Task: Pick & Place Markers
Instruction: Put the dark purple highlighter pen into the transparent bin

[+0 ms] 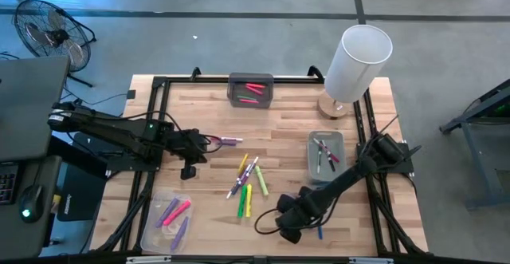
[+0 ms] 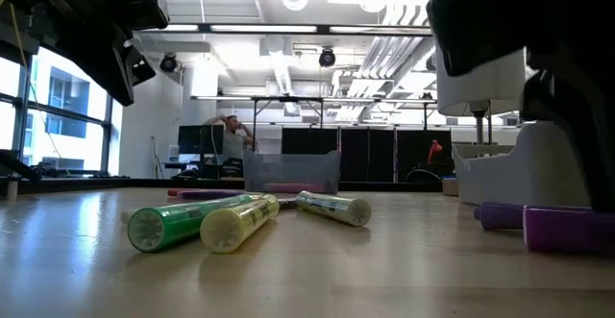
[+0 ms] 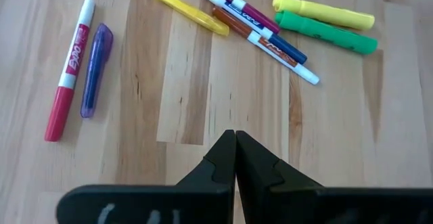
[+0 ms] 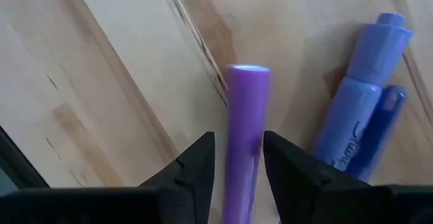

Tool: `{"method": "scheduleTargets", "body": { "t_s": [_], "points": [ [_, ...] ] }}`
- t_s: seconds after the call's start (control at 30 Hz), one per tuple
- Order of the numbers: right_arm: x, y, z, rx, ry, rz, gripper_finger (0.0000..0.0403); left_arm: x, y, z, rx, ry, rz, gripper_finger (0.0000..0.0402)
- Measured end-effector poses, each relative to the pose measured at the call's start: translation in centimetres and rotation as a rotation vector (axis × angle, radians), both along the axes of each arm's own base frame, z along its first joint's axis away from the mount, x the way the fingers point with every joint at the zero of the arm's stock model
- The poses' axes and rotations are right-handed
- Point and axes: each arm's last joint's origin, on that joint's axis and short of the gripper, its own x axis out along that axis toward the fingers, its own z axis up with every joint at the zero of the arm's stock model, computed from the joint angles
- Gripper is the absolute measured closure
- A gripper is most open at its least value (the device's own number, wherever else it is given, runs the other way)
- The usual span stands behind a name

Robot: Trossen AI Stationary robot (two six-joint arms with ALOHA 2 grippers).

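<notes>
My right gripper points down near the table's front edge. It is open, and its fingers stand on either side of a purple marker that lies flat on the wood. Two blue markers lie beside it. Loose markers lie at the table's middle, among them a green one and a yellow one. My left gripper is shut, holds nothing, and hangs above the wood at middle left. A red-and-white marker and a purple marker lie ahead of it. My right gripper straddles the purple marker from above, the fingers lying across its length near one end. A strip of wood shows between one finger and the barrel. The other finger meets the barrel's edge in the picture; whether it touches, I cannot tell.
A grey tray with markers stands at the far middle, and another grey tray at the right. A clear tray with pink and purple markers sits near left. A white lamp stands at the far right corner.
</notes>
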Motion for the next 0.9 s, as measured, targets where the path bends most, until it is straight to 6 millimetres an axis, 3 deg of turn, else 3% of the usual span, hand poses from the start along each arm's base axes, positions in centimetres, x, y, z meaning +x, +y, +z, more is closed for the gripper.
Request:
{"method": "scheduleTargets", "body": {
  "t_s": [0.17,0.37,0.57,0.77,0.9],
  "points": [
    [-0.5,-0.3,-1.1,0.018,0.011,0.008,0.0302,0.0,0.0,0.0,0.000,0.000,0.001,0.0401],
    [-0.4,-0.4,-1.5,0.015,-0.036,0.041,0.0349,0.0,0.0,0.0,-0.001,-0.006,0.001,0.0401],
    [0.5,-0.2,-1.0,-0.047,-0.134,-0.008,0.0349,0.2,0.0,0.2,-0.004,-0.027,0.001,0.0400],
    [2.3,0.1,1.5,-0.123,-0.297,-0.064,0.0350,1.1,-0.4,1.0,-0.085,-0.148,-0.056,0.0352],
    [3.4,-0.2,5.3,-0.193,-0.477,-0.140,0.0350,1.8,-0.5,1.8,-0.099,-0.256,-0.060,0.0287]
  ]
}}
